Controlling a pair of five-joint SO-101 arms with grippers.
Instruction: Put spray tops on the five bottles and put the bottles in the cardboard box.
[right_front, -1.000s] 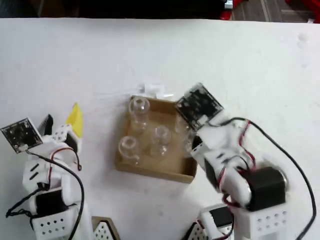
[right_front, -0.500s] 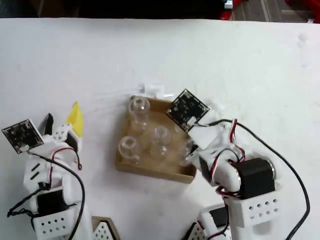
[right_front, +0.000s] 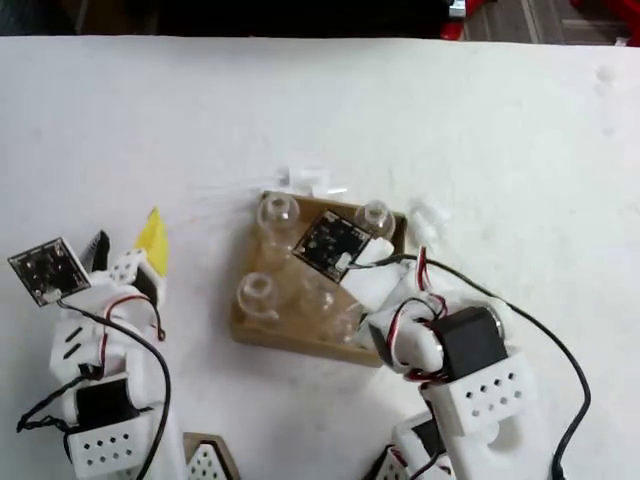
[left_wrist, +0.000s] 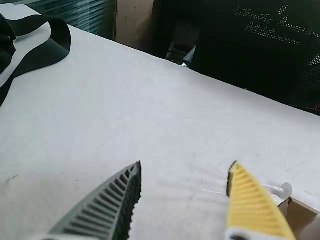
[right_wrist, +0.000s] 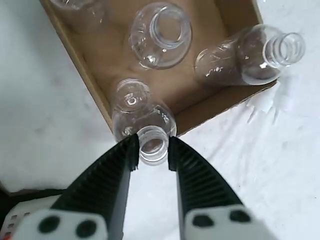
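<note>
The cardboard box (right_front: 300, 342) lies mid-table and holds several clear bottles with no tops. My right gripper (right_wrist: 152, 148) is shut on the neck of one clear bottle (right_wrist: 142, 120), which tilts over the box's wall (right_wrist: 75, 60). An upright bottle (right_wrist: 161, 34) and a leaning bottle (right_wrist: 250, 50) stand beside it in the box. From above, my right arm's wrist board (right_front: 335, 245) covers the box's middle, with bottles (right_front: 277, 215) (right_front: 258, 290) (right_front: 375, 215) around it. My left gripper (left_wrist: 185, 180) hangs open over bare table left of the box, holding nothing.
White spray tops lie on the table just beyond the box (right_front: 312, 182) and off its far right corner (right_front: 430, 212). One spray top (left_wrist: 281, 189) lies by the box corner (left_wrist: 300, 214). Wide white table stretches beyond the box; a black strap (left_wrist: 35, 45) lies far off.
My right arm has swung left and drawn back over the box, uncovering the bottle at the far right corner. The left arm has not moved.
</note>
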